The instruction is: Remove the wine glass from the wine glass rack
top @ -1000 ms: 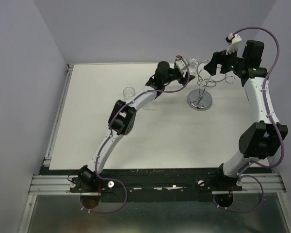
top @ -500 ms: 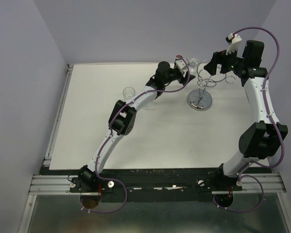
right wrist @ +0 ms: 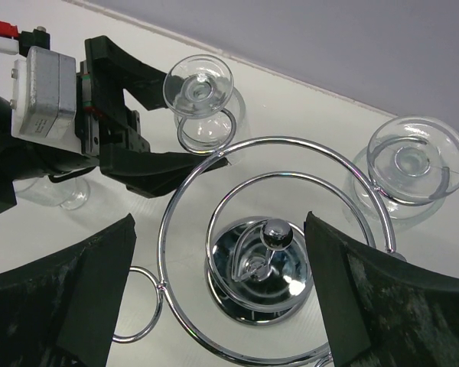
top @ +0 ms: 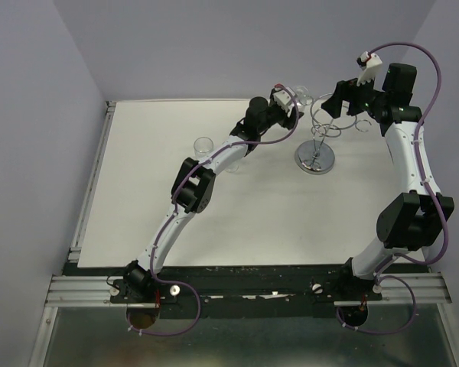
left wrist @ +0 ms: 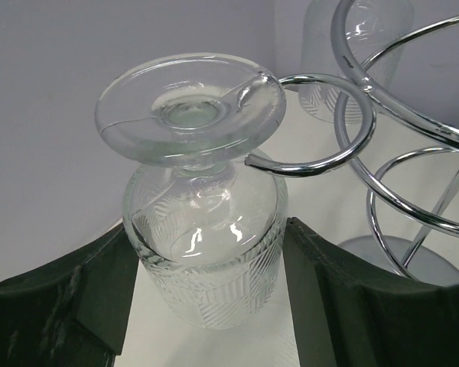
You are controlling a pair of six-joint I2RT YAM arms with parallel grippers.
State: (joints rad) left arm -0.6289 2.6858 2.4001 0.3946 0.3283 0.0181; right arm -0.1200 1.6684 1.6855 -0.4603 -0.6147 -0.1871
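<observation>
On the left of the table [top: 138,191] a loose glass [top: 203,144] stands near the left arm's elbow, well apart from the work. The left arm reaches toward the far edge, and the left gripper [left wrist: 209,237] has its jaws set on either side of the wine glass [left wrist: 203,260]. Both dark pads seem to meet the patterned bowl, so I judge this a grip at about the bowl's width. The glass hangs foot up and bowl down, its long axis upright. Its round foot [left wrist: 190,107] sits level with the hook loop [left wrist: 314,168]. In the left wrist view only the foot's right rim overlaps the chrome, and the stem looks to be at the loop's open mouth. The foot hides the stem, so I cannot tell whether it has cleared. The coming move turns on this: the wine glass rack [right wrist: 274,234] and its stem lie to the right of the held glass, so the free way out is sideways to the left, away from the rack's centre. The glass should stay upright so the foot does not catch the wire. The left arm is the nearer one and already has the bowl. Further right, the right gripper [right wrist: 219,229] hovers above the ring top with its fingers spread wide, holding nothing. Behind that, a second glass [right wrist: 417,164] hangs on its own hook.
</observation>
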